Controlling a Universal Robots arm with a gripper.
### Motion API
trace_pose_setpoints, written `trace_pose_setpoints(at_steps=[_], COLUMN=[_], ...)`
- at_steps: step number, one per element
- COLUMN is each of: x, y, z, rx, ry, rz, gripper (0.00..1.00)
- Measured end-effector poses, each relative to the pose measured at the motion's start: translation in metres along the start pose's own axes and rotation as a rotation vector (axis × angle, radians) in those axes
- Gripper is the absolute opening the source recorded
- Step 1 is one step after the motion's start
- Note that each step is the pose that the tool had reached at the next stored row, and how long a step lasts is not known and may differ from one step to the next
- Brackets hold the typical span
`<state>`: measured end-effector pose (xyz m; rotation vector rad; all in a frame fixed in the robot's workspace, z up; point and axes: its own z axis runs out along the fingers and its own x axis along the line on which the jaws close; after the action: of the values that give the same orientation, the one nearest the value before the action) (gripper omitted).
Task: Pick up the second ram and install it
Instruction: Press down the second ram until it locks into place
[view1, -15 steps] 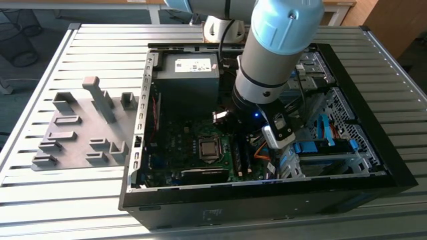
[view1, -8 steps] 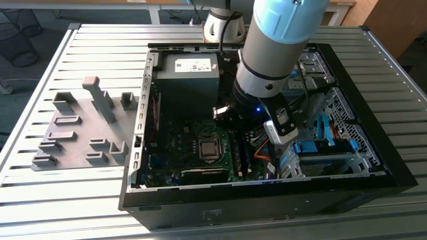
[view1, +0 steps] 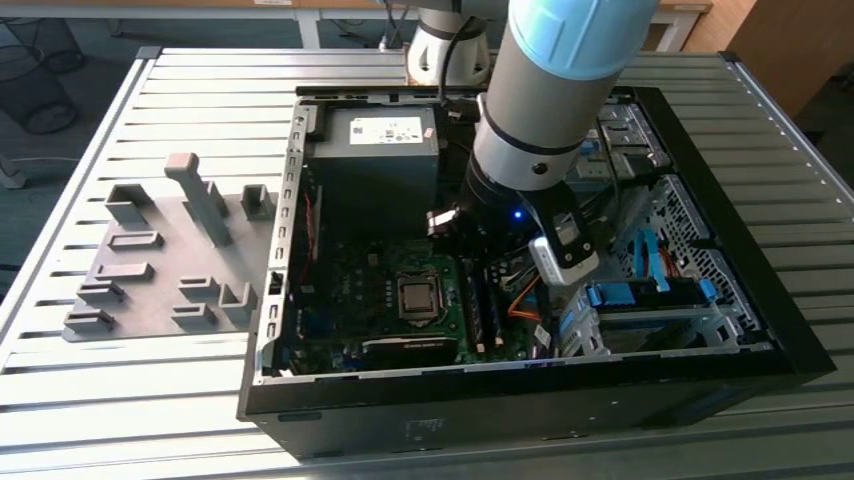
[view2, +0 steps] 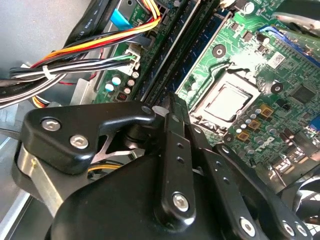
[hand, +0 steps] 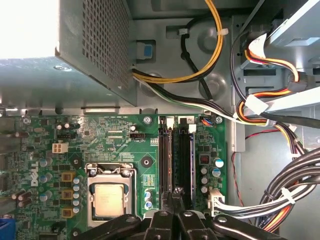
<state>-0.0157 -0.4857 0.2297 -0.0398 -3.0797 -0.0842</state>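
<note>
Second ram (hand: 185, 155) seating looks to be the step in hand. In the exterior view the gripper (view1: 491, 262) is down inside the computer case (view1: 801, 340). In both wrist views its jaws are pressed together, tips on the memory slots (view2: 170, 55), where the stick seems to stand edge-on, though I cannot be sure. Seating it calls for straight, even downward pressure.

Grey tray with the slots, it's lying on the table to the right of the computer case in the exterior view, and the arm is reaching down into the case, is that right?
Not quite. The grey tray lies on the table at the exterior view's left of the computer case, not its right; the exterior view shows this. The arm does reach down into the case.
</note>
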Motion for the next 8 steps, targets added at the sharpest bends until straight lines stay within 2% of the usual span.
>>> trace_pose_setpoints(at_steps=[8], x=[-0.0001], y=[0.0], z=[0.0008], rx=[0.0], ry=[0.0], rz=[0.0], gripper=[0.11])
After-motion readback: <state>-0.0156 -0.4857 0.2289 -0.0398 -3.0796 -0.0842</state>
